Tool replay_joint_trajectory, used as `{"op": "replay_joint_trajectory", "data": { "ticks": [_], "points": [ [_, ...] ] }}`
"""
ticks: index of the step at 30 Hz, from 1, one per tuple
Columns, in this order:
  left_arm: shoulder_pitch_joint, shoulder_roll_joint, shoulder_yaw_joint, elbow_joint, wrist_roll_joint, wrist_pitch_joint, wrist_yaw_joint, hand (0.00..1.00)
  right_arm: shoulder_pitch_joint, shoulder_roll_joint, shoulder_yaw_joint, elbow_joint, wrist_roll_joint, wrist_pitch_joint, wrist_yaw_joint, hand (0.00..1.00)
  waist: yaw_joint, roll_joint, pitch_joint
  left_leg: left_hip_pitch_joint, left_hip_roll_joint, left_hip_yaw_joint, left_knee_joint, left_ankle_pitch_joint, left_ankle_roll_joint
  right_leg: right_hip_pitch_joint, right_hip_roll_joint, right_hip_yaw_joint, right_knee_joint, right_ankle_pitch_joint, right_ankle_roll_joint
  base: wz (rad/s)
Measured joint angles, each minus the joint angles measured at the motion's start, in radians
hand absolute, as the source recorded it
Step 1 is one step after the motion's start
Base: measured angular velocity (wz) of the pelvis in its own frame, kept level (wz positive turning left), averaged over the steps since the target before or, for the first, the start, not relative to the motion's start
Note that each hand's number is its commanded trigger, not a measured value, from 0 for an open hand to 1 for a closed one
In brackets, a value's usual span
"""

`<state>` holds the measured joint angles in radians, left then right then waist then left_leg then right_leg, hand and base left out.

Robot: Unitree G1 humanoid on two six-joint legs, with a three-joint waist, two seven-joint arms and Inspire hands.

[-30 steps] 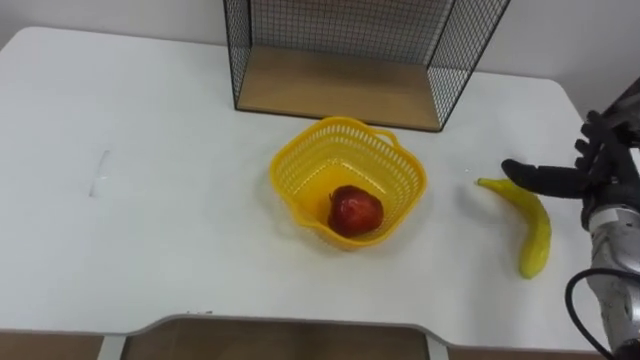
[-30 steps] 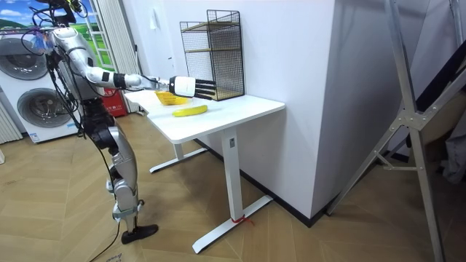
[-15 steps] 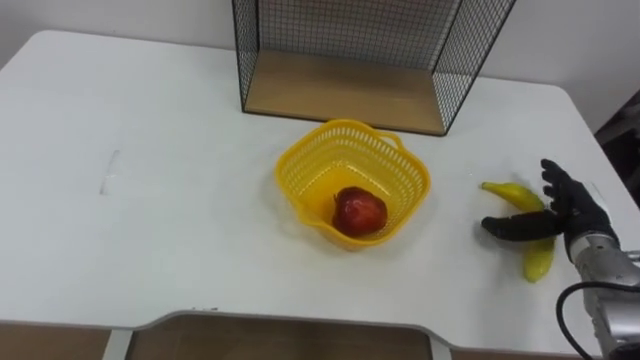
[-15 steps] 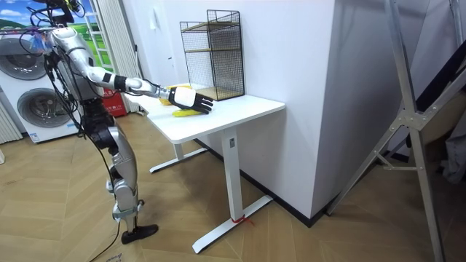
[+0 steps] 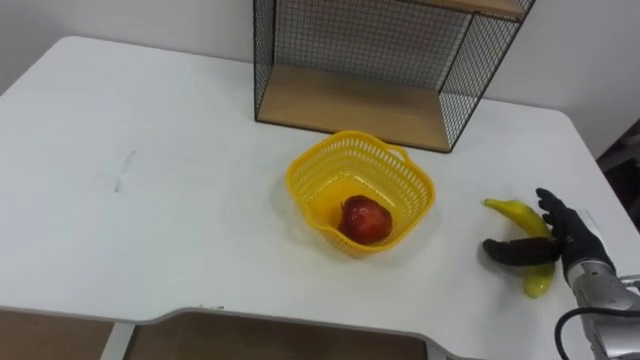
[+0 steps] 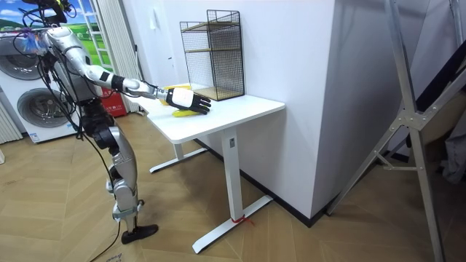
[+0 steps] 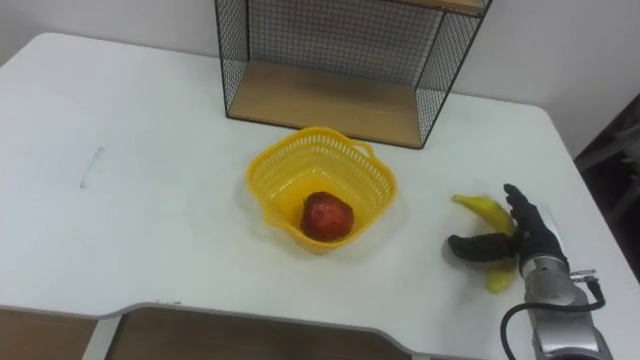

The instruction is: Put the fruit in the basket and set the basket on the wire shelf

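A yellow plastic basket (image 5: 322,176) stands mid-table with a red apple (image 5: 366,219) inside it. To its right a yellow banana (image 5: 510,212) lies on the white table (image 5: 150,230). My right hand (image 5: 570,236) rests over the banana's middle. Its thumb reaches across the near side and its straight fingers point away from me on the right side, so the hand is open around the fruit. The black wire shelf (image 5: 390,60) with a wooden board stands just behind the basket. In the room view the right arm stretches out over the table to the banana (image 6: 180,112).
I stand at the table's long front edge (image 5: 300,318). The table's right edge lies just beyond the banana. A washing machine (image 6: 33,102) stands behind me in the room view. White table surface stretches left of the basket.
My right hand has come down from above the banana and settled on it, thumb across it. The head camera has shifted a little; basket and apple have stayed put.
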<state>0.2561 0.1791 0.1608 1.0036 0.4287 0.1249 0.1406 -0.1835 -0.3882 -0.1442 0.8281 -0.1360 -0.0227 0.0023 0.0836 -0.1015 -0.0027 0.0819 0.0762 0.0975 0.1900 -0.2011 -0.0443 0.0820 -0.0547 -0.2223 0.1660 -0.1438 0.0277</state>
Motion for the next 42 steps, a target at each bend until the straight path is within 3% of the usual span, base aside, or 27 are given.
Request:
{"op": "replay_joint_trajectory", "data": {
  "ticks": [13,21,31,35,39,42],
  "points": [
    [-0.011,0.001,0.002,0.0,0.017,-0.002,-0.001,0.0,0.012,-0.007,-0.043,0.024,-0.148,-0.01,-0.057,1.0,-0.001,0.002,-0.0032,-0.001,0.0,-0.017,0.006,0.0,-0.001,0.017,0.002,-0.016,-0.015,0.002,0.0,0.03],
    [-0.031,0.001,0.002,0.002,0.017,-0.024,0.004,0.0,0.025,-0.014,-0.045,0.024,-0.224,-0.01,-0.092,1.0,0.0,0.001,-0.0031,0.002,0.002,-0.02,0.001,-0.001,-0.002,0.02,0.003,-0.023,-0.015,0.002,0.0,0.0],
    [-0.032,0.005,0.002,0.002,0.016,-0.026,0.005,0.0,0.028,-0.008,-0.043,0.015,-0.217,-0.01,-0.101,1.0,0.002,-0.005,-0.0026,0.001,0.002,-0.021,0.002,-0.002,-0.003,0.021,0.003,-0.023,-0.015,0.002,0.0,0.0],
    [-0.041,0.005,0.002,0.002,0.015,-0.045,0.006,0.0,0.027,-0.007,-0.035,0.006,-0.203,-0.01,-0.116,1.0,0.005,-0.003,-0.0018,0.002,0.002,-0.017,0.001,-0.002,-0.003,0.017,0.004,-0.018,-0.013,0.002,-0.001,-0.03],
    [-0.046,0.006,-0.008,0.011,0.016,-0.059,0.006,0.0,0.045,0.004,-0.031,-0.053,-0.13,-0.004,-0.114,1.0,0.004,0.001,-0.0004,0.0,0.002,-0.006,-0.005,-0.002,-0.003,0.005,0.004,-0.005,-0.01,0.003,-0.001,-0.09],
    [-0.045,0.005,-0.01,0.011,0.015,-0.06,0.006,0.0,0.059,0.006,-0.027,-0.113,-0.031,0.001,-0.098,1.0,-0.001,0.01,0.0061,-0.002,0.003,0.003,-0.006,-0.002,-0.002,-0.002,0.005,0.004,-0.008,0.003,-0.001,-0.11]
  ]
}}
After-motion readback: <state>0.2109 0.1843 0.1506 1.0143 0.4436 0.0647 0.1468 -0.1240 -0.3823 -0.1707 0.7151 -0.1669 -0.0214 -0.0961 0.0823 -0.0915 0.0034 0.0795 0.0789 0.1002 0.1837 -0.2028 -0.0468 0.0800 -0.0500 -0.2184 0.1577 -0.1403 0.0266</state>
